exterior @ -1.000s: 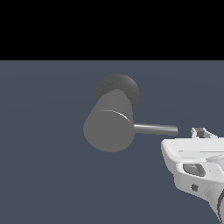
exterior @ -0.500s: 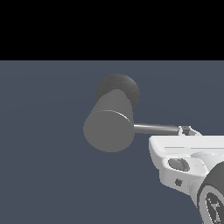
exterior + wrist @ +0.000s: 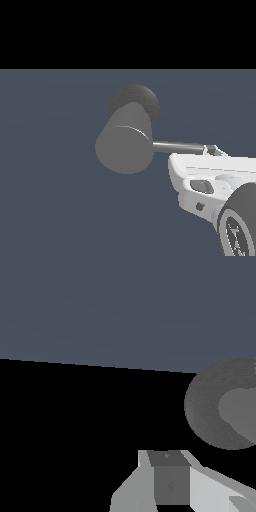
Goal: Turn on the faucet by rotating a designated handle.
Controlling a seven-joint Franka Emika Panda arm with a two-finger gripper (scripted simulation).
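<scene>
Risk of slipping off the handle (image 3: 177, 147), projecting from the faucet (image 3: 125, 145) toward the exterior view's right: contact only at the rod tip by the jaws (image 3: 214, 149), opening indeterminable.

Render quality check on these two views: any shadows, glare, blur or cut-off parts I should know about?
Exterior view: sharp, flat even light, no cast shadows or glare; the faucet is matte, the handle shows a faint sheen, a black band fills the top, and the arm is cropped at the corner. Wrist view: crisp too, half black, faucet cut by the frame edge, gripper close and cropped, jaw state unclear.
</scene>
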